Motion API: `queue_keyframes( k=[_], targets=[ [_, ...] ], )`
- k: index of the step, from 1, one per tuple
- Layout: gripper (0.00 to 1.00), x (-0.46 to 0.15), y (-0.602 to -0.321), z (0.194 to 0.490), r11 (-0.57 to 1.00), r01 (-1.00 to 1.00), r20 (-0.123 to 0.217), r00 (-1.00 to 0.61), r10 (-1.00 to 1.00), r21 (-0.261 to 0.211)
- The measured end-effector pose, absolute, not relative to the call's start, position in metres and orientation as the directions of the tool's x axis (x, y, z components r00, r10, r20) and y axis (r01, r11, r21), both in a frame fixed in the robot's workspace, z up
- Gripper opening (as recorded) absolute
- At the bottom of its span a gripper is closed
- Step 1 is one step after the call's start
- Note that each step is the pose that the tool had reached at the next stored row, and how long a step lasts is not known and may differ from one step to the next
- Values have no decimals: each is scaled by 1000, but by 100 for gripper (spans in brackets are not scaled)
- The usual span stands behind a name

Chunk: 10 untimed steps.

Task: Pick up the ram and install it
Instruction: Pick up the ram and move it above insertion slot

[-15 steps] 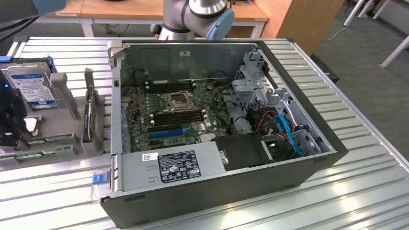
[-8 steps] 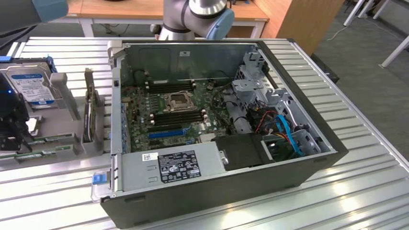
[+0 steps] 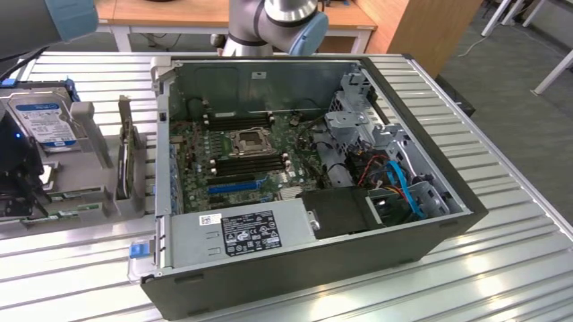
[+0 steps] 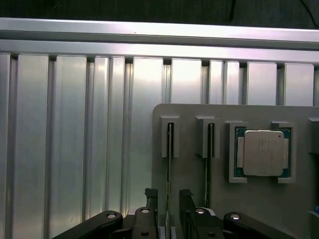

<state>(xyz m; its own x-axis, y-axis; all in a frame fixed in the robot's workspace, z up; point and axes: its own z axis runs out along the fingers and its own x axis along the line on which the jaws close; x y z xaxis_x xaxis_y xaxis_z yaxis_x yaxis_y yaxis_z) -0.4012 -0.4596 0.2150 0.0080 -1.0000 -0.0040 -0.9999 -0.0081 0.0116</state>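
Observation:
The ram (image 4: 169,144) stands on edge in a slot of the grey holder (image 4: 194,179), seen as a thin line. A second stick (image 4: 209,149) stands in the neighbouring slot. My gripper (image 4: 168,195) is open, one finger (image 4: 151,198) on each side of the first stick with a gap to it, touching nothing. In the exterior view the gripper (image 3: 27,198) is a dark mass at the far left over the holder (image 3: 98,168), where green stick edges (image 3: 76,196) show. The open computer case (image 3: 304,194) holds the motherboard (image 3: 237,157) with its dark memory slots (image 3: 237,121).
A square silver processor chip (image 4: 262,153) lies in a pocket of the holder beside the sticks. A hard drive (image 3: 40,121) with a blue-white label stands in the holder. The power supply (image 3: 241,231) and cable bundle (image 3: 394,181) fill the case's near and right parts. Ribbed metal table (image 4: 75,139) all around.

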Motion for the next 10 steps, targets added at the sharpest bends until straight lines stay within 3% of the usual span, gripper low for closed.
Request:
queue_keyframes(
  k=[10],
  targets=[
    [31, -398, -460, 214, -8, -1000, -4, 8, -1000, 12]
  ],
)
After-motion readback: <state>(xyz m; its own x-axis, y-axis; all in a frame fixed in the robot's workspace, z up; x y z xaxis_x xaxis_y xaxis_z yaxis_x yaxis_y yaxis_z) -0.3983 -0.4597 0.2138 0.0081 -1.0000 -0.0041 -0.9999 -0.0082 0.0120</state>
